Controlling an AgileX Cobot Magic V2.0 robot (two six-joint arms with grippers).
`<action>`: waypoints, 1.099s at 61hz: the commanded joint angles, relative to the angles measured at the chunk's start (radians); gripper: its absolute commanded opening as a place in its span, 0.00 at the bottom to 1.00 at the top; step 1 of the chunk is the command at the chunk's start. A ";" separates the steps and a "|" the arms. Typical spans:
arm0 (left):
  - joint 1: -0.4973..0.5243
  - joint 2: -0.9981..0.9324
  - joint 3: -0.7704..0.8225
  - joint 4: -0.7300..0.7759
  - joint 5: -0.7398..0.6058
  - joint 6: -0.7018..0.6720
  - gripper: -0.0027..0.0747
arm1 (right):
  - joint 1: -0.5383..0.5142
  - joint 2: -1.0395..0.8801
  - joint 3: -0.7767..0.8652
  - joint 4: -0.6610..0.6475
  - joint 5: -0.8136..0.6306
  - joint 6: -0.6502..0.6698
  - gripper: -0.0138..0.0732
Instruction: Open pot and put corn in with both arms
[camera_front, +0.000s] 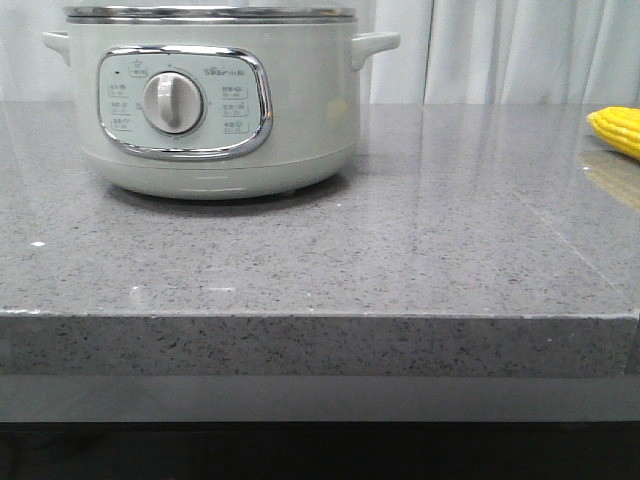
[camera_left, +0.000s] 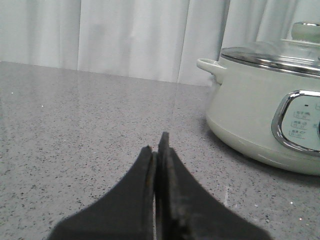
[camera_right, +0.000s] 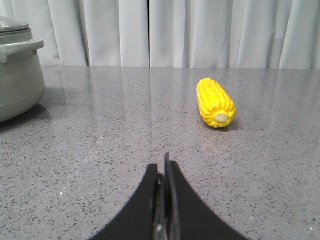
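Observation:
The pale grey-green pot (camera_front: 210, 100) stands at the back left of the grey stone counter, its chrome-framed panel and round dial facing me. Its glass lid with a pale knob (camera_left: 306, 31) is on. The pot also shows in the left wrist view (camera_left: 250, 115) and, in part, in the right wrist view (camera_right: 17, 75). The yellow corn (camera_front: 618, 128) lies at the far right edge of the front view, and lies on its side in the right wrist view (camera_right: 215, 102). My left gripper (camera_left: 156, 142) is shut and empty, short of the pot. My right gripper (camera_right: 162, 165) is shut and empty, short of the corn.
The speckled grey counter (camera_front: 400, 250) has a front edge close to the camera. White curtains (camera_front: 520, 50) hang behind it. Neither arm shows in the front view.

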 joint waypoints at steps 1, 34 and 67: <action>-0.009 -0.018 0.005 -0.001 -0.082 -0.002 0.01 | -0.003 -0.023 0.001 -0.012 -0.082 -0.001 0.08; -0.009 -0.018 0.005 -0.001 -0.082 -0.002 0.01 | -0.003 -0.023 0.001 -0.012 -0.082 -0.001 0.08; -0.009 -0.009 -0.152 -0.007 -0.068 -0.002 0.01 | -0.003 -0.023 -0.140 -0.010 -0.030 -0.002 0.08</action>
